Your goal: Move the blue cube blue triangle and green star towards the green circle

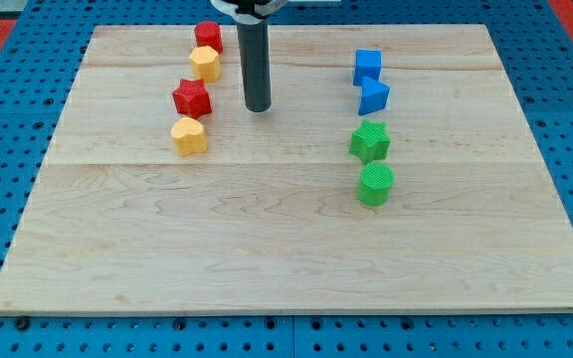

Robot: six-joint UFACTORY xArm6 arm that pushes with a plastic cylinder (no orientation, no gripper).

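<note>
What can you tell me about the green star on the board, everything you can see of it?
The green star is a small, chunky block with rounded points and a finely ridged surface that looks like printed plastic. It lies flat on the wooden board, on the view's right, third in a column: just below the blue triangle and just above the green circle, close to both; contact cannot be judged. My tip is well off to its left, not touching it.

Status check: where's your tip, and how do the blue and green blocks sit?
My tip right of red star, touching nothing. Blue cube, blue triangle, green star lined up above green circle. Nothing between.
</note>
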